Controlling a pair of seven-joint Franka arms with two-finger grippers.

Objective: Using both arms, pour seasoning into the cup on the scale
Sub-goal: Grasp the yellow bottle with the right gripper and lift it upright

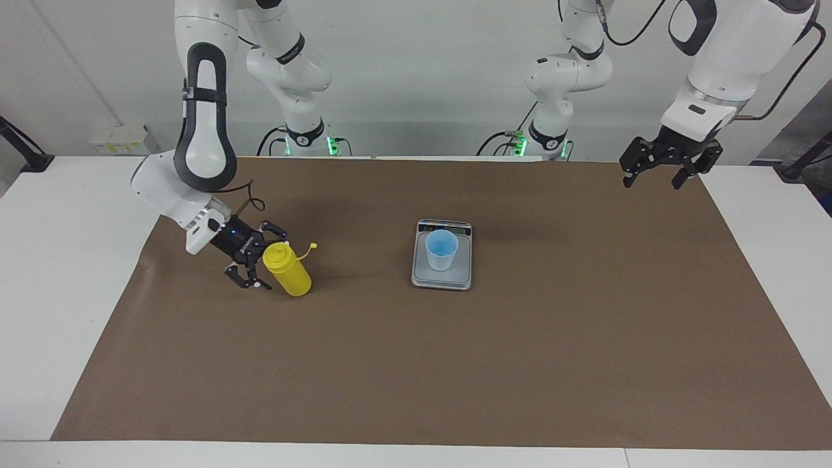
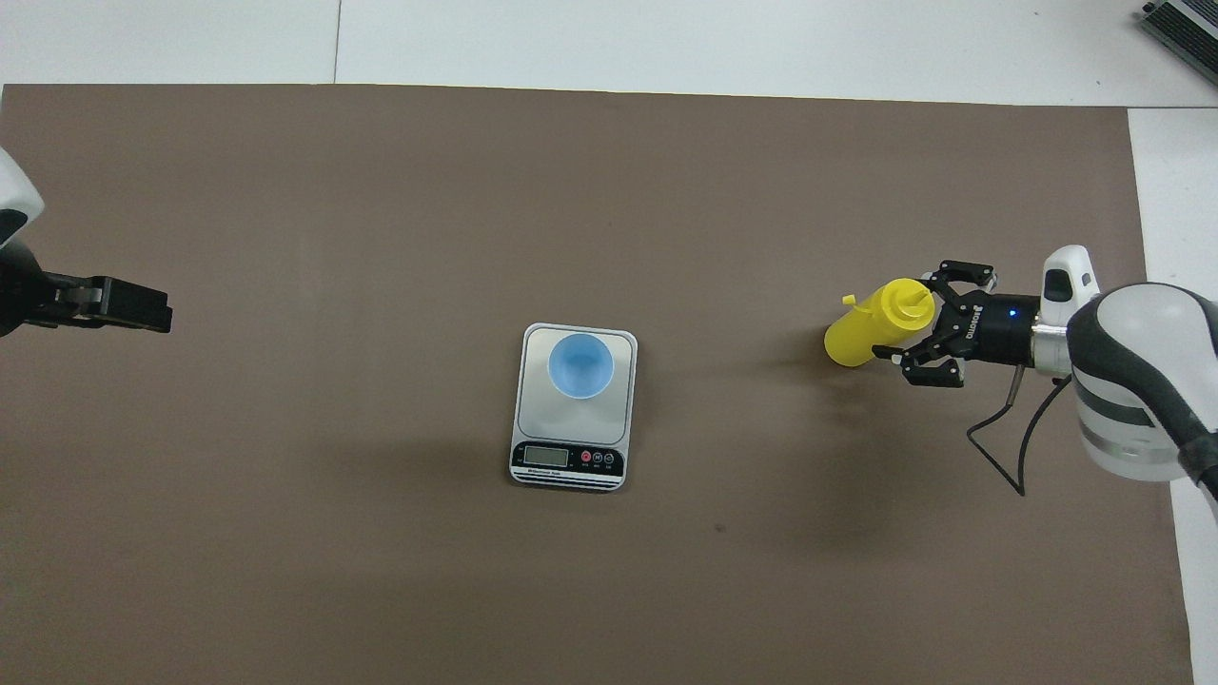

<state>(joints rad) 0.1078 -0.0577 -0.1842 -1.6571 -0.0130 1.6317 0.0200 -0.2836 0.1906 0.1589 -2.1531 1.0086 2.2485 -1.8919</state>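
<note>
Jaws of the right gripper [image 1: 255,260] stood apart around the upper part of the yellow bottle [image 1: 289,272], one finger on each side, not yet closed on it. Bottle leaned, tipped slightly away from the robots, cap strap [image 1: 308,248] sticking out sideways; contact with one finger looked likely, cannot say for certain. Bottle sat toward the right arm's end of the table, about as near the robots as the scale.

Jaws of the left gripper [image 1: 669,166] also apart, holding nothing, up in the air over the brown mat [image 1: 455,364] at the left arm's end, about midway between front and back. That arm waited.

Scale [image 1: 442,276] lay mid-table, display strip on the edge toward the robots. Pale-blue cup [image 1: 442,249] stood upright on its platform, looked empty.

Step in hand, by my reading: grasping the bottle. Nothing poured yet. Next move calls for closing squarely on the body before it tips further; a leaning bottle could topple or slide out. Then lift, carry over the cup, nozzle down. Soft plastic will likely give under a squeeze, so a gentle grip suits.

Surface: brown mat covering most of a white table [image 1: 65,273], flat, faint creases. Plain pale wall at the robots' edge; green lights glowed at both arm bases.
</note>
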